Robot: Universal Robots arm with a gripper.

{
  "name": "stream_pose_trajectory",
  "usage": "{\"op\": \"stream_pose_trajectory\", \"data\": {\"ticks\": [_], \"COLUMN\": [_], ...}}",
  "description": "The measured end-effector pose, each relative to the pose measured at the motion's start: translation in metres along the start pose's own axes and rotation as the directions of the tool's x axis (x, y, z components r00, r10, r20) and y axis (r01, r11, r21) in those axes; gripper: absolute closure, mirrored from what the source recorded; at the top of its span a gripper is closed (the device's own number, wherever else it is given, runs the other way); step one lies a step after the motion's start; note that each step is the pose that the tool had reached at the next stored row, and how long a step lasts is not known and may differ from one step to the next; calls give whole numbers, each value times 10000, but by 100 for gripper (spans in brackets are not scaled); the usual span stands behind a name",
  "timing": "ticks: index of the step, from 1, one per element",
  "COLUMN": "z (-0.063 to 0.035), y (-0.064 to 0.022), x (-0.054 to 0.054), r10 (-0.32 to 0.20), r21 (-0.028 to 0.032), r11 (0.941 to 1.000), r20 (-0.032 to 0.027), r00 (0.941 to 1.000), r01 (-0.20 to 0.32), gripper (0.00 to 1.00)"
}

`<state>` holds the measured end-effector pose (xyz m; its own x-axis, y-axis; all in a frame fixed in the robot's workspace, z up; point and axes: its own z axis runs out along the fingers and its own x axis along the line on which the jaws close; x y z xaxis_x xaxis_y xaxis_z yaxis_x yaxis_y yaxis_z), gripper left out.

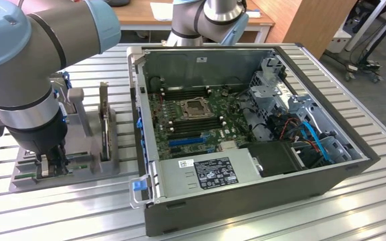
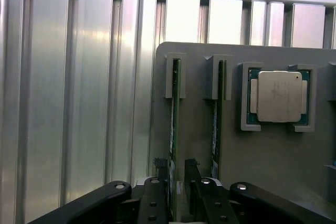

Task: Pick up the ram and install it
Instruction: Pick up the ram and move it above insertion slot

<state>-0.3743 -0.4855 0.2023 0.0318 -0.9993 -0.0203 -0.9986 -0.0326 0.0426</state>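
Currently we note the black two-finger gripper (image 2: 176,169) partly open, gripping nothing, its fingers straddling the thin green ram stick (image 2: 172,119) standing on edge in the grey slotted holder (image 2: 195,124).

A ribbed aluminium table (image 1: 354,211) catches bright light. Behind it stand a wooden desk (image 1: 136,15) and a wooden panel (image 1: 300,20).
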Motion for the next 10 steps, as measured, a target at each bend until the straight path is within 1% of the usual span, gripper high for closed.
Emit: {"op": "stream_pose_trajectory", "data": {"ticks": [9,10], "z": [-2,-1], "y": [0,0], "x": [0,0], "r10": [0,0], "r21": [-2,-2], "r11": [10000,10000], "r20": [-2,-2], "r00": [10000,10000], "r01": [0,0], "gripper": [74,81]}}
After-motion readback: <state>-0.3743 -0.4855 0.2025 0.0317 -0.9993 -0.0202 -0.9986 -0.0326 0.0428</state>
